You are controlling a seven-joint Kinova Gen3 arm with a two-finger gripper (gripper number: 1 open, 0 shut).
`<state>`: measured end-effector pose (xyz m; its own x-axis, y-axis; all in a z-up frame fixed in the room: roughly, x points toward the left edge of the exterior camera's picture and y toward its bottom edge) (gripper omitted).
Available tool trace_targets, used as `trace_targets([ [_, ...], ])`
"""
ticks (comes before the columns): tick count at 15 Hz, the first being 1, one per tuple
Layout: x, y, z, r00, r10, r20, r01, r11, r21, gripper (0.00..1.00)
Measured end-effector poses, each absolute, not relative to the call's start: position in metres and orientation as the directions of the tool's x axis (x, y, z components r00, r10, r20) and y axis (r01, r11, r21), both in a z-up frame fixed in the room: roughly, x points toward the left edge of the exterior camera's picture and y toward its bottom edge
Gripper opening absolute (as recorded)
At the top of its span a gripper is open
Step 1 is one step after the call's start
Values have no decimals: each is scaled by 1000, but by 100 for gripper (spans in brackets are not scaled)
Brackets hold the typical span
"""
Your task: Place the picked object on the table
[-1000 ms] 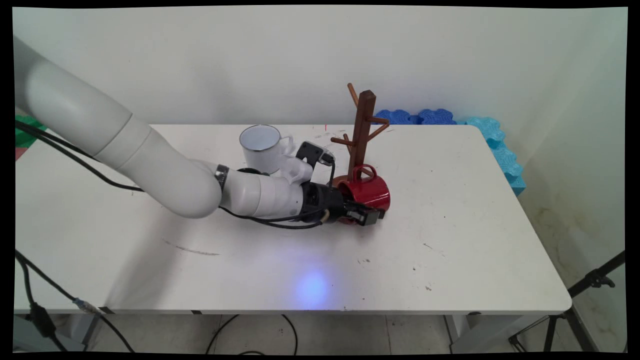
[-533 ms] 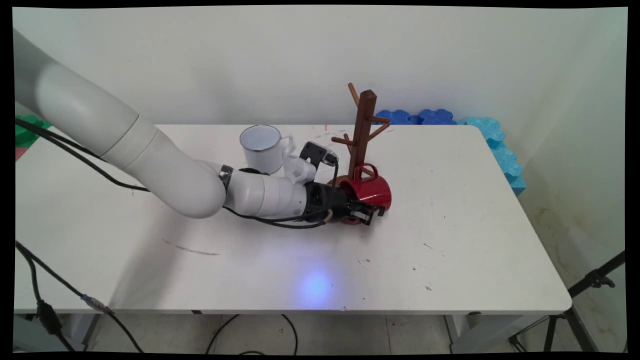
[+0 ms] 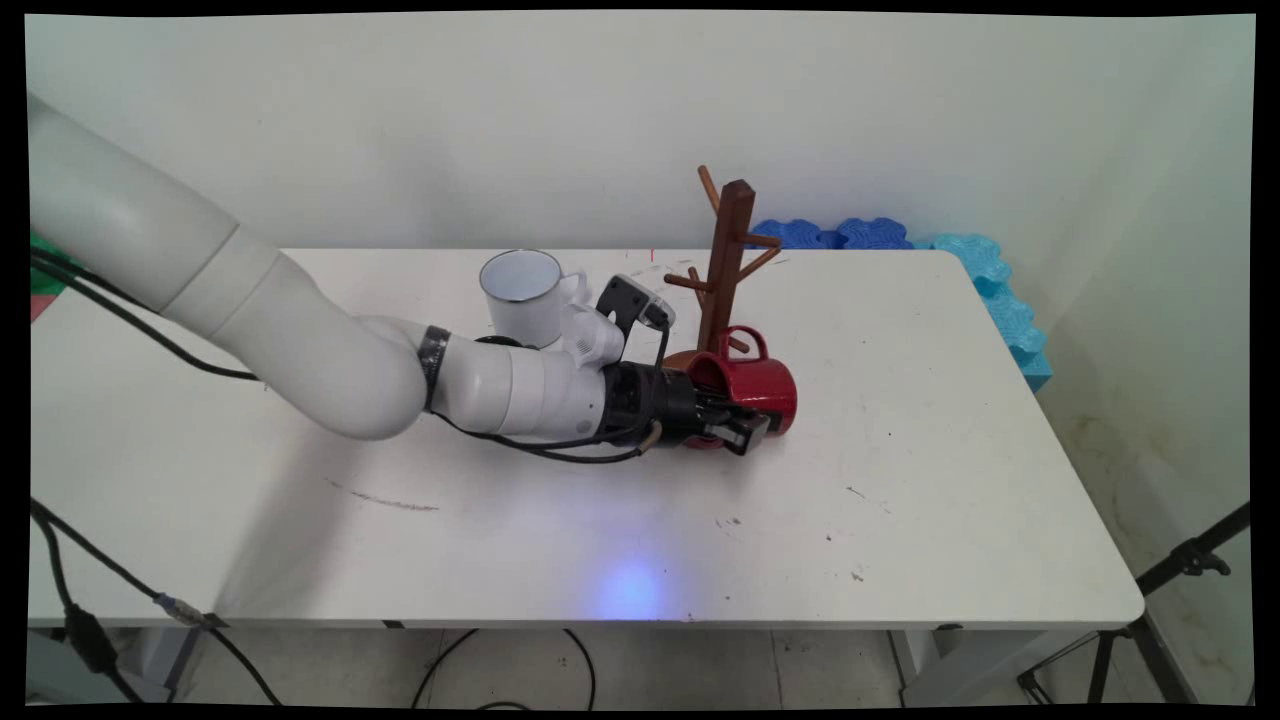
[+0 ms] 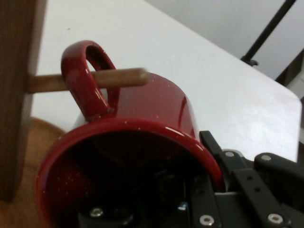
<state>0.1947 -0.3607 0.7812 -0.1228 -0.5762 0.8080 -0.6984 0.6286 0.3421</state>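
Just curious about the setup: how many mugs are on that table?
2: a red mug gripped by the gripper beside the wooden mug tree, and a white mug behind the arm.

No lettering, label, brand, number or sign can be read in either view.
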Motion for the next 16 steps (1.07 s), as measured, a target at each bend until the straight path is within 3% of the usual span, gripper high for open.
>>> trace_targets([
  [10,199,-323,815,-160,-505,848,-608,727,318,0],
  [16,227,-312,839,-292,-464,837,-600,770,218,0],
])
